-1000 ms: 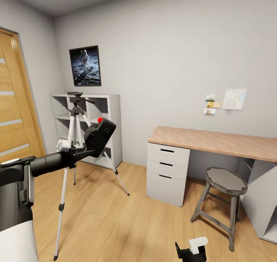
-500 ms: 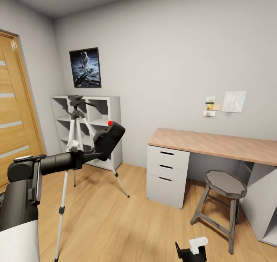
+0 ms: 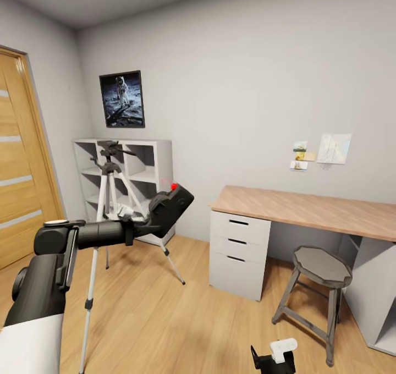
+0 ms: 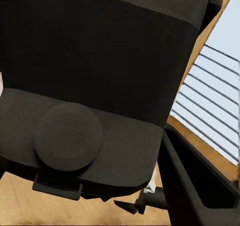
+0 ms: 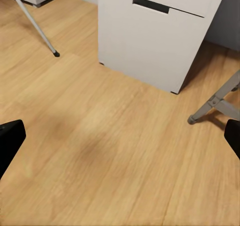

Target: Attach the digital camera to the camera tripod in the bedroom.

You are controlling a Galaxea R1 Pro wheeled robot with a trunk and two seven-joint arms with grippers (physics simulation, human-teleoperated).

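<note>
The left pincer [image 3: 147,224] is gripping the digital camera [image 3: 171,209], its jaws closed on the lower rear of the black body; the camera is sitting tilted at the pincer's tip, its red dot uppermost. In the left wrist view the camera [image 4: 100,81] is showing its dark underside and a round knob close against the lens. The camera tripod [image 3: 110,209] is standing on the wood floor behind the pincer and to its left, its dark head [image 3: 111,149] above the pincer's height and well short of the camera — nothing is mounted on it yet. The step in hand is judged to be the carry toward the mount. The next move calls for raising the camera, bringing it leftward over the tripod head, levelling it so its underside faces the head plate, and then lowering it on. The right pincer [image 3: 274,356] is hanging low and idle, its jaws spread wide in the right wrist view [image 5: 120,141] and holding nothing, over bare floor near the drawer unit [image 3: 238,250] under the worktop [image 3: 308,203] and the stool [image 3: 322,264].
</note>
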